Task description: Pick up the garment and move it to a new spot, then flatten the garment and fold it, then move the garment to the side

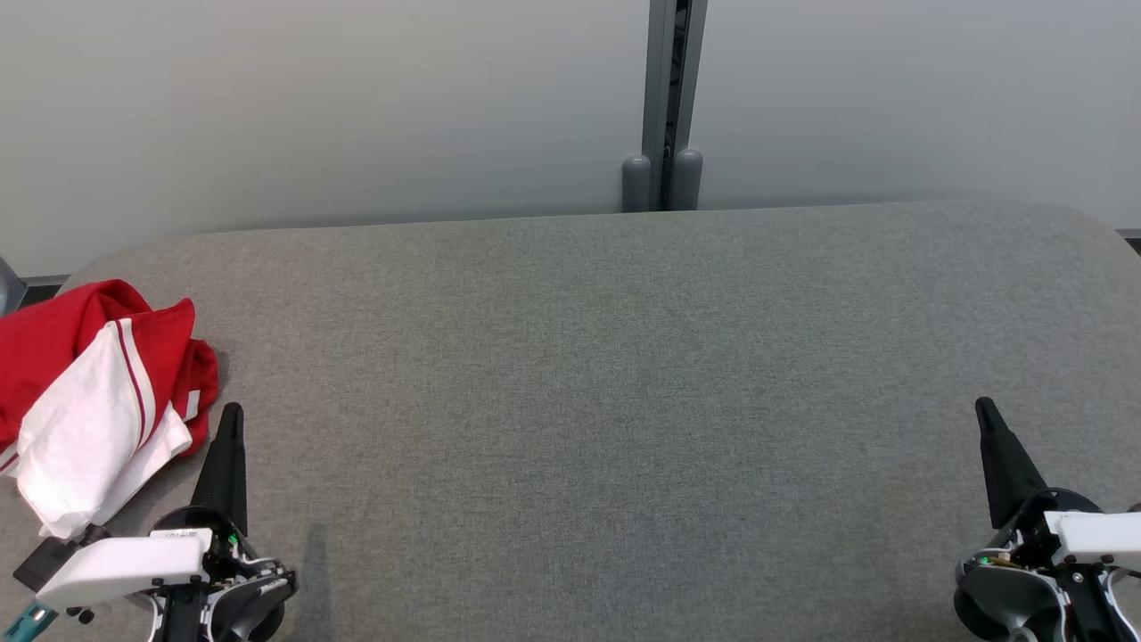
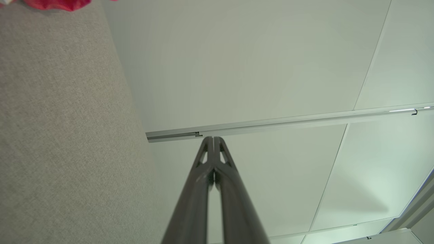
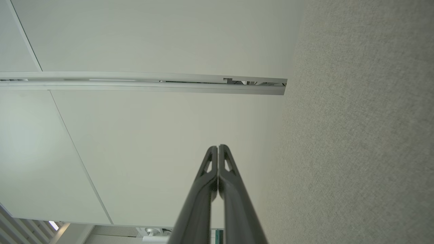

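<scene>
I am looking down at the garment (image 1: pixel 89 392), which is lying bunched at about nine o'clock on the grey padded table (image 1: pixel 624 374) and running off the left edge of my head view. It is showing crumpled red cloth behind and a white panel draped over the front, with a thin red stripe running down that white (the cut of it I cannot make out). My left gripper (image 1: pixel 232 412) is sitting just beside the heap, at roughly five o'clock of it, not touching, its fingers pressed together on nothing. My right gripper (image 1: pixel 983 406) is sitting well apart at four o'clock of the table, fingers likewise together and empty.
</scene>
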Available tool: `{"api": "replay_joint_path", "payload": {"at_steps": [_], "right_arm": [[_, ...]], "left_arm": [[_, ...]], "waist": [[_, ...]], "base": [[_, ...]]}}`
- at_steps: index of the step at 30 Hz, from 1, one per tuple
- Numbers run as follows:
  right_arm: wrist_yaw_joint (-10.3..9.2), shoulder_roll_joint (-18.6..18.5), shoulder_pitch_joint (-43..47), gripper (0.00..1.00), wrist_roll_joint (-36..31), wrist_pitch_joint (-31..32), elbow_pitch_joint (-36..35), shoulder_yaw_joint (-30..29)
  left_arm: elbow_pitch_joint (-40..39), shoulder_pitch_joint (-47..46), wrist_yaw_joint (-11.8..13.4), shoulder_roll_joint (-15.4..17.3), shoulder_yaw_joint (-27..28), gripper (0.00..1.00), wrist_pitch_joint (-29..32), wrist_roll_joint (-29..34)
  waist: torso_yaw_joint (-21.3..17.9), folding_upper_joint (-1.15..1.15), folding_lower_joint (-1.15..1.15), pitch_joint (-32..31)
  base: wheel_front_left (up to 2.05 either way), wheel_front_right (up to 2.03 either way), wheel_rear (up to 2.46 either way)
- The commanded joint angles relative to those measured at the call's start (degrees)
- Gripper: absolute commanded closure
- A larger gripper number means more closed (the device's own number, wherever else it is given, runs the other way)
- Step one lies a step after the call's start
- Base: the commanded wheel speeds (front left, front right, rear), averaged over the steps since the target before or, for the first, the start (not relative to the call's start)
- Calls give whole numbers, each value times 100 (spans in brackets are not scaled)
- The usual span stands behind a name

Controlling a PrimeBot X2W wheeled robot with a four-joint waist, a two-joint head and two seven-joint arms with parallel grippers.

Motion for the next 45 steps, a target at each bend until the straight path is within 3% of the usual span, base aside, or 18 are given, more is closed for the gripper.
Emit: {"api": "replay_joint_path", "payload": {"at_steps": [1, 36, 37, 45], "right_arm": [[2, -53, 51, 100, 13, 18, -20, -4], [2, -53, 51, 100, 13, 18, -20, -4], [-1, 0, 1, 0, 0, 0, 0, 0], [-7, 33, 84, 0, -99, -114, 77, 63]], "left_arm": [[-20, -76, -22, 29, 14, 100, 16, -7], [-20, -76, -22, 30, 15, 100, 16, -7], [0, 0, 0, 0, -1, 0, 0, 0], [184, 90, 2, -38, -81, 0, -146, 128]], "waist": [[0, 0, 0, 0], [0, 0, 0, 0], [0, 0, 0, 0], [0, 0, 0, 6]], "base": [[0, 0, 0], [0, 0, 0], [0, 0, 0], [0, 0, 0]]}}
